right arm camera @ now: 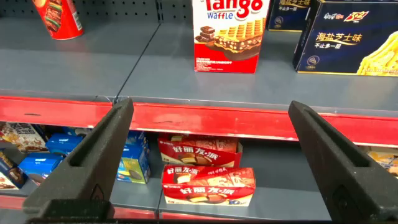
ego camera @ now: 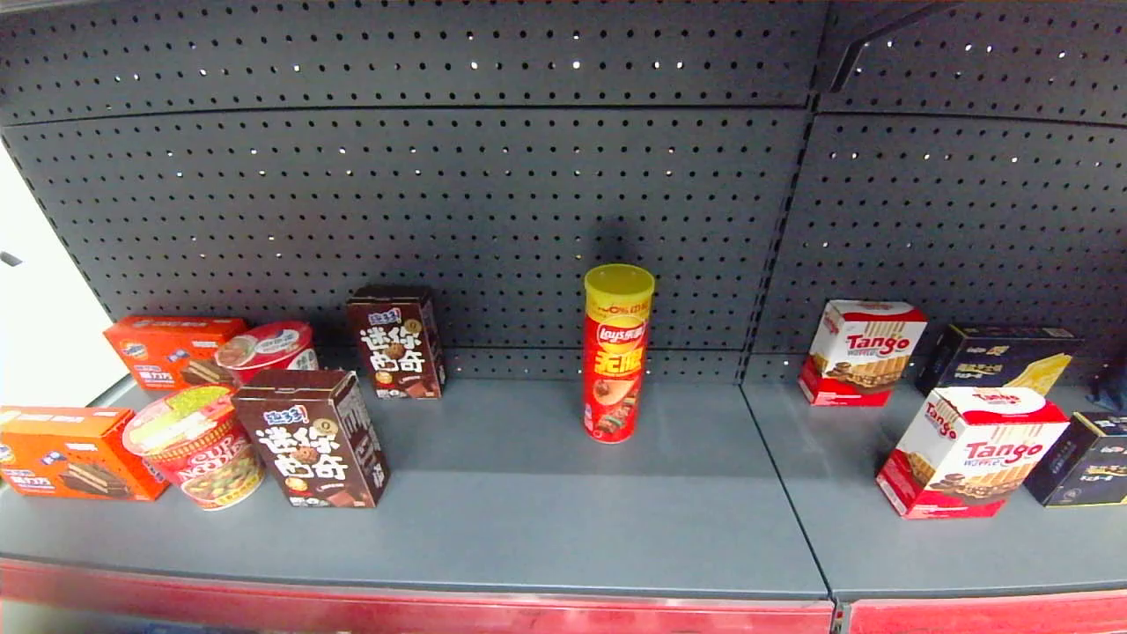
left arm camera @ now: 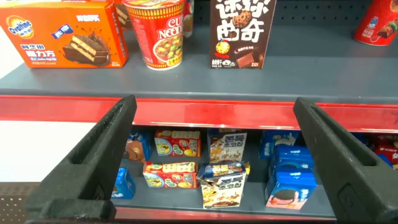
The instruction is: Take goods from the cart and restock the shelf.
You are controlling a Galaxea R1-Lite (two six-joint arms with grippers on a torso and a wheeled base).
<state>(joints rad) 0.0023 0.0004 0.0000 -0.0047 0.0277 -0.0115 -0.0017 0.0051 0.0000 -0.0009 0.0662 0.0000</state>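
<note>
**Both grippers empty at shelf front; goods stand on shelf**

Left gripper [left arm camera: 214, 104]: fingers [left arm camera: 99, 155] wide apart, nothing btwn them; it sits in front of the shelf [ego camera: 546, 511], level w/ its red front lip. Right gripper [right arm camera: 211, 107]: fingers [right arm camera: 93, 158] spread the same way, holding nothing, also at the red lip.

On the shelf, head view: chip can [ego camera: 618, 352] upright near centre, close to the pegboard back [ego camera: 440, 202], well apart from other goods. To robot's left: front brown box [ego camera: 310, 438] and rear brown box [ego camera: 395, 341], both upright; front noodle cup [ego camera: 195, 446] upright, just beside the front brown box; rear noodle cup [ego camera: 268, 348] upright too, just beside the rear orange box [ego camera: 172, 350]; front orange box [ego camera: 70, 451] at far left edge.

Right section: rear wafer box [ego camera: 861, 352] near the back, front wafer box [ego camera: 968, 451] nearer the lip; rear dark box [ego camera: 999, 357] and front dark box [ego camera: 1079, 458] just beside them, further right.

Wrist views: lower shelf [right arm camera: 280, 174] under the red lip carries blue packs [left arm camera: 289, 180] and red boxes [right arm camera: 208, 183], the latter one behind another.
</note>
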